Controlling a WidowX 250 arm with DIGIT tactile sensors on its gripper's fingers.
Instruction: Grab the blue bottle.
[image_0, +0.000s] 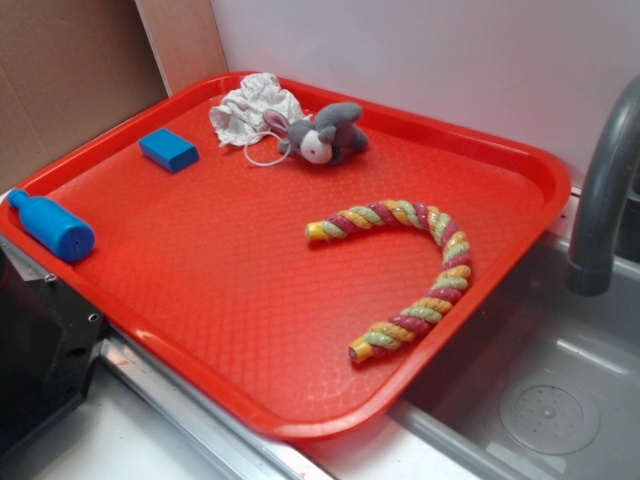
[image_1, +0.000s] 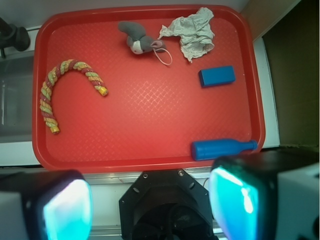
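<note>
The blue bottle (image_0: 52, 226) (image_1: 222, 148) lies on its side at the left front corner of the red tray (image_0: 250, 330) (image_1: 145, 140), its narrow neck pointing toward the tray's rim. My gripper (image_1: 155, 205) hangs high above the robot base, off the tray's near edge, seen only in the wrist view. Its two fingers stand wide apart with nothing between them, so it is open. The bottle sits just beyond the right finger (image_1: 250, 200). The gripper does not show in the exterior view.
On the tray lie a flat blue block (image_0: 168, 149) (image_1: 217, 76), a crumpled white cloth (image_0: 250, 108) (image_1: 194, 35), a grey stuffed mouse (image_0: 325, 133) (image_1: 137, 39) and a curved multicoloured rope (image_0: 420, 270) (image_1: 60, 90). A steel sink with a grey faucet (image_0: 605, 190) borders the tray's right side.
</note>
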